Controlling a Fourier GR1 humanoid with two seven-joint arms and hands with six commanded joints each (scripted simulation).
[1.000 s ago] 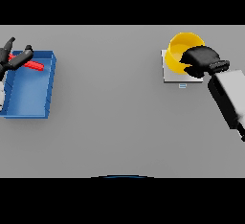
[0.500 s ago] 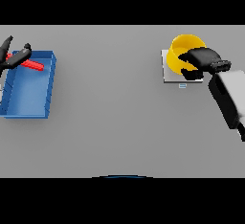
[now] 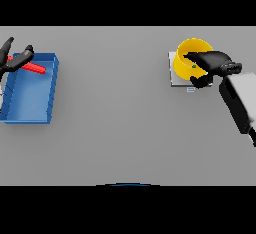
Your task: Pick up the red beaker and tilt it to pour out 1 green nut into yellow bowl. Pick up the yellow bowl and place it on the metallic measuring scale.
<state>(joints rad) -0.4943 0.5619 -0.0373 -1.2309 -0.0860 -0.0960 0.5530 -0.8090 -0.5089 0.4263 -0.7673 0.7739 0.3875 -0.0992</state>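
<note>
1. Right hand (image 3: 209, 64) has let go of the yellow bowl (image 3: 189, 53), which now sits on the scale (image 3: 174, 76) at two o'clock; withdrawing looks next.
2. Left hand (image 3: 15, 59), fingers spread, has edged off the red beaker (image 3: 34, 68) in the blue tray (image 3: 31, 92) at ten o'clock.

open table (image 3: 120, 123) btwn bin (image 3: 30, 90), scale (image 3: 173, 73)

no readable text, no labels, no numbers anywhere
</note>
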